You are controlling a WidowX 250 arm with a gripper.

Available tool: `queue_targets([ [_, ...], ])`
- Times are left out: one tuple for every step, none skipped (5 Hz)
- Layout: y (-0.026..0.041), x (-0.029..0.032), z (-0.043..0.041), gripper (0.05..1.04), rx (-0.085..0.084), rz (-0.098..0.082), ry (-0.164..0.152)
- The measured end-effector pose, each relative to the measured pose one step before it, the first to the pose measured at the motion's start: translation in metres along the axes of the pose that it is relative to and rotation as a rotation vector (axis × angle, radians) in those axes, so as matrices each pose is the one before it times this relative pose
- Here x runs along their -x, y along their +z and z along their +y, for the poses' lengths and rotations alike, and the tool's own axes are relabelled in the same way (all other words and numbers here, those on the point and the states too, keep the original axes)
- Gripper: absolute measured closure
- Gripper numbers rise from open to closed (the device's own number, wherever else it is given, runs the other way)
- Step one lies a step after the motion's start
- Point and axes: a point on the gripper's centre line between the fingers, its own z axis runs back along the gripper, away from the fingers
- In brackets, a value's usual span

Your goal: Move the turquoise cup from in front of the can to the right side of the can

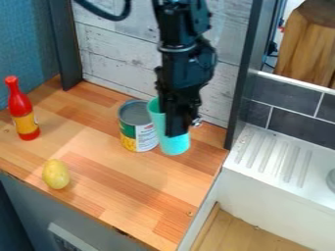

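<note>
The gripper [178,128] hangs down over the back right part of the wooden counter, overlapping a turquoise cup [174,144]. Part of the cup's rim shows to the left of the gripper, and its lower end shows below. The cup leans slightly, and the black gripper hides much of its upper right side. Just left of the cup stands an open-topped can [138,128] with a green, white and yellow label. The gripper holds the cup.
A red bottle [23,110] with a yellow label stands at the far left. A yellow potato-like object [56,174] lies near the counter's front left edge. Behind is a whitewashed plank wall [111,49]; a dark post and a white ridged drainboard [275,157] border the right side.
</note>
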Motion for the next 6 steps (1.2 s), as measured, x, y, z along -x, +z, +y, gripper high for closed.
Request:
queue_targets([
  [-0.01751,-0.01615,0.00940,0.978,-0.0317,0.0321,-0.0384],
  [-0.01360,-0.01234,0.00502,0.978,-0.0296,0.0502,-0.0221],
  [-0.01771,-0.00565,0.00912,0.978,-0.0298,0.0397,-0.0021],
  [-0.00944,-0.00758,0.00371,0.978,0.0018,0.0059,-0.0075],
  [-0.00328,-0.00347,0.00007,0.978,0.0012,0.0060,0.0008],
  [0.00040,-0.00216,-0.00223,0.955,0.0115,-0.0111,0.0039],
])
